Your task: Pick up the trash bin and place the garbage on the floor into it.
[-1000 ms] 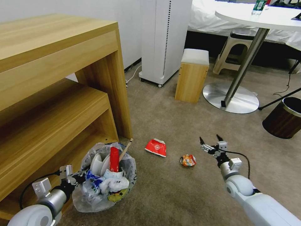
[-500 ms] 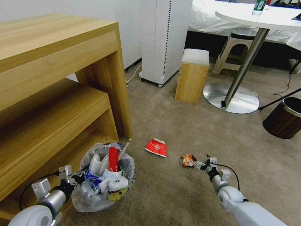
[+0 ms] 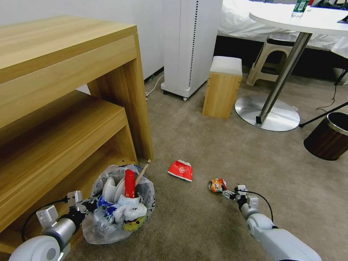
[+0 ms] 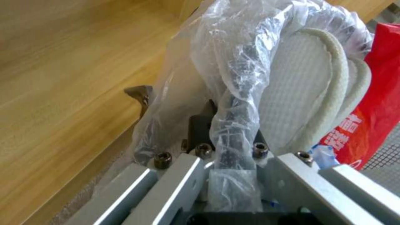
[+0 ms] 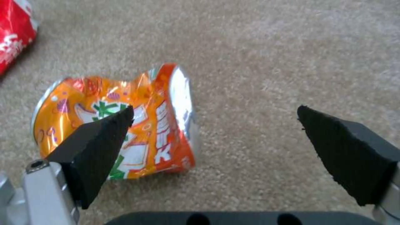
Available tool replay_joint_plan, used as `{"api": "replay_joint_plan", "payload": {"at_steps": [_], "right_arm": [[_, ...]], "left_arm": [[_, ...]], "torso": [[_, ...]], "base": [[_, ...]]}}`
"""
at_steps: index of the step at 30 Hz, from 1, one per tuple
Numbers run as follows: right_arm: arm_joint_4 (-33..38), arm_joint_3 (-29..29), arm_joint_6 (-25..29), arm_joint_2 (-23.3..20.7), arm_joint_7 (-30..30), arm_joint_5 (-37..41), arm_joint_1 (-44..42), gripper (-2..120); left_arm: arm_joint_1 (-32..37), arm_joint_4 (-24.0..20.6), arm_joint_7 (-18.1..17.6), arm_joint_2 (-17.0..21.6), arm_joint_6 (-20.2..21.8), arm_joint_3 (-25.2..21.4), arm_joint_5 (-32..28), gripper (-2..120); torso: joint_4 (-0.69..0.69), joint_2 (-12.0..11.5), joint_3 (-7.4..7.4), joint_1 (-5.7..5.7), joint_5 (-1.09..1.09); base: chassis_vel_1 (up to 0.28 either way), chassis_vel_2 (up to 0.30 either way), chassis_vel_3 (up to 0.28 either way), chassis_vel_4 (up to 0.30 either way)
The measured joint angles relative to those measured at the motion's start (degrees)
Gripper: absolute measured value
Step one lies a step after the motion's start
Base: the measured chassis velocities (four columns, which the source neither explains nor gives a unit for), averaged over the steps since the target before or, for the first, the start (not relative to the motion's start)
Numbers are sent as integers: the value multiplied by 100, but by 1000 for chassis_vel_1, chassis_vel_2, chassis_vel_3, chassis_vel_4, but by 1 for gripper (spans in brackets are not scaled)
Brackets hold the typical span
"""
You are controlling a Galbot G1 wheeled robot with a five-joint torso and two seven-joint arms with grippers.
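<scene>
The trash bin (image 3: 108, 228), lined with a crinkly clear bag, stands on the beige floor (image 3: 203, 145) by the wooden shelf. It is stuffed with garbage: white slippers (image 3: 110, 188), a red wrapper (image 3: 129, 183), a wooden stick (image 3: 143, 172) and tissue. My left gripper (image 3: 82, 208) is shut on the bin's rim, with the bag (image 4: 233, 62) bunched between its jaws (image 4: 227, 131). A crushed orange can (image 3: 216, 185) lies on the carpet. My right gripper (image 3: 229, 192) is open and low beside it; one finger overlaps the can (image 5: 162, 125), and most of the gap (image 5: 216, 111) is bare carpet. A red crushed carton (image 3: 180, 169) lies farther left.
A wooden shelf unit (image 3: 65, 90) fills the left side. Behind stand a white appliance (image 3: 190, 43), a small wooden stool (image 3: 222, 87) and a round table with a metal base (image 3: 267, 112). A dark brown wood-grain bin (image 3: 326, 137) sits at the right.
My right gripper has dropped from above the carpet down and left to the orange can, still open. The left gripper and the bin have barely shifted.
</scene>
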Motion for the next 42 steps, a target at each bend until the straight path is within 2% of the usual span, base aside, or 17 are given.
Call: {"api": "replay_joint_plan", "payload": {"at_steps": [3,7,10,17,22,24,25,26,28,31,34,36,37,38,39,40,42], "right_arm": [[-115,-81,-30,79,40,-56,90,100],[-456,-152,3,284,64,-279,200,93],[-712,-177,67,467,56,-474,314,79],[-792,-219,175,548,18,-597,386,55],[-759,-225,249,505,15,-717,356,34],[-748,-222,262,488,10,-743,337,32],[-704,-208,344,428,-60,-762,277,25],[-704,-208,344,428,-60,-762,277,25],[-576,-161,503,300,-304,-685,173,14],[-253,-65,708,102,-672,-461,23,7],[709,140,930,-329,-1194,31,-263,7],[709,140,930,-329,-1194,31,-263,7],[1161,205,982,-480,-1292,172,-367,7],[2403,275,1056,-868,-1502,468,-518,7],[3058,153,1090,-1074,-1608,690,-475,7],[3058,153,1090,-1074,-1608,690,-475,7],[3753,-193,1098,-1291,-1672,952,-240,7]], "left_arm": [[-23,13,-4,23,-6,0,-27,1],[-65,35,-16,39,-13,-2,-67,1],[-107,123,-18,44,-31,11,-65,1],[-192,208,-18,53,-36,41,-64,1],[-244,265,-18,80,-44,53,-71,1],[-251,273,-18,87,-44,54,-74,1],[-262,287,-18,106,-44,55,-79,1],[-262,287,-18,106,-44,55,-79,1],[-268,300,-18,135,-45,55,-96,1],[-266,305,-18,157,-44,54,-104,1],[-255,312,-17,158,-44,52,-92,1],[-255,312,-17,158,-44,52,-92,1],[-242,313,-17,153,-44,52,-74,1],[-212,281,-17,142,-36,52,-54,1],[-184,227,-17,136,-21,51,-41,1],[-184,227,-17,136,-21,51,-41,1],[-145,151,-21,120,3,54,-25,1]], "torso": [[-1,0,0,0,-1],[-2,0,0,0,0],[-1,0,-1,0,-1],[-1,0,0,0,0],[0,0,0,0,1],[0,0,0,0,1],[-1,0,0,0,1],[-1,0,0,0,1],[-2,0,0,0,1],[-3,0,0,0,2],[-3,0,0,0,-2],[-3,0,0,0,-2],[-3,0,0,0,-1],[-1,0,0,0,-1],[-1,0,-1,0,-1],[-1,0,-1,0,-1],[-1,0,-1,0,1]], "base": [[0,0,0,0],[0,0,0,0],[0,0,0,0],[0,0,0,0],[0,0,0,0],[0,0,0,0],[0,0,0,0],[0,0,0,0],[0,0,0,0],[0,0,0,0],[0,0,0,0],[0,0,0,0],[0,0,0,0],[0,0,0,0],[0,0,0,0],[0,0,0,0],[0,0,0,0]]}}
